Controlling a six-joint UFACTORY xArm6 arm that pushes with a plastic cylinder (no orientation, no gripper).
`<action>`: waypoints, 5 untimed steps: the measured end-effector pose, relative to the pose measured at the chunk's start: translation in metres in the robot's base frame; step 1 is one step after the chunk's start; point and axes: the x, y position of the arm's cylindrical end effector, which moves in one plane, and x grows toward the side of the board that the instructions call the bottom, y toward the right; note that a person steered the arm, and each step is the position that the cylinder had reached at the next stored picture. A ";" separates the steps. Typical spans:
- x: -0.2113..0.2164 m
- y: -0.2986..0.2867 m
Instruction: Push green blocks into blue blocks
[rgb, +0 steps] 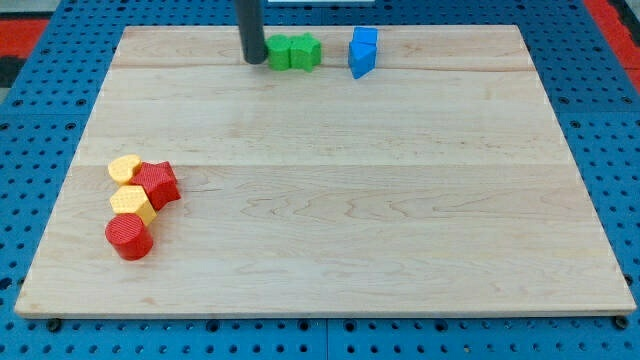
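Observation:
Two green blocks sit side by side near the view's top: the left green block (278, 52) and the right green block (306, 51), touching each other. Two blue blocks stand to their right, stacked along the view's vertical: the upper blue block (365, 41) and the lower blue block (361, 62). A gap separates the right green block from the blue blocks. My tip (253, 58) is at the left side of the left green block, touching or nearly touching it.
At the view's lower left is a cluster: a yellow block (124, 168), a red star-like block (158, 184), a second yellow block (132, 203) and a red cylinder (129, 238). The wooden board (330, 200) lies on a blue pegboard.

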 end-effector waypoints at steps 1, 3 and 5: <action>0.012 0.031; 0.118 0.128; 0.103 0.242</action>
